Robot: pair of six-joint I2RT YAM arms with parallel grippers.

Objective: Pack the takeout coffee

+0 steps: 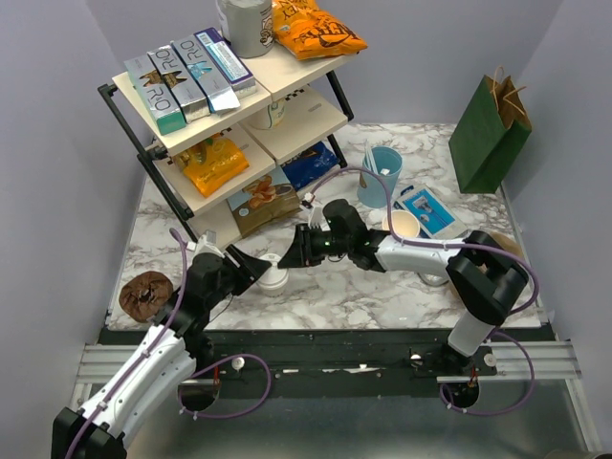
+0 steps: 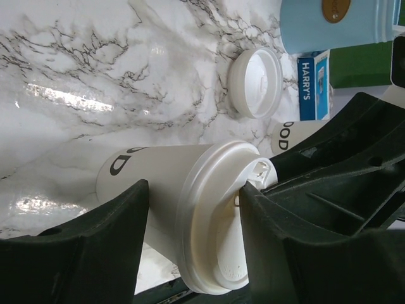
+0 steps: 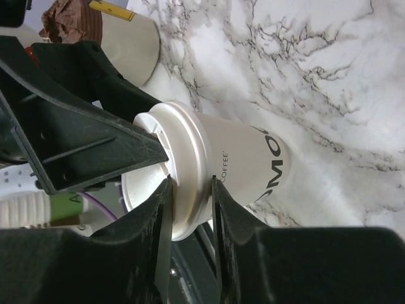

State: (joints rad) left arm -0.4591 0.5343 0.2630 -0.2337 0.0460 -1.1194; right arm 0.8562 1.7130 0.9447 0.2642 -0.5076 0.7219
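Observation:
The takeout coffee [image 1: 273, 279], a cream paper cup with a white lid, stands on the marble table near the front, between both arms. My right gripper [image 1: 290, 256] reaches it from the right. In the right wrist view its fingers pinch the lid's rim [image 3: 190, 158], one on the lid top and one under the rim. My left gripper [image 1: 263, 271] comes in from the left. In the left wrist view it straddles the cup [image 2: 190, 202]: one finger [image 2: 272, 240] rests on the lid top, and the other [image 2: 107, 240] lies over the cup wall, short of the rim.
A loose white lid [image 2: 256, 82] lies beyond the cup. A light blue cup [image 1: 381, 175], a lidless cream cup [image 1: 402, 225] and a blue box [image 1: 427, 210] sit at the right. A green paper bag [image 1: 490, 129] stands at the back right, a snack shelf [image 1: 220, 105] at the back left.

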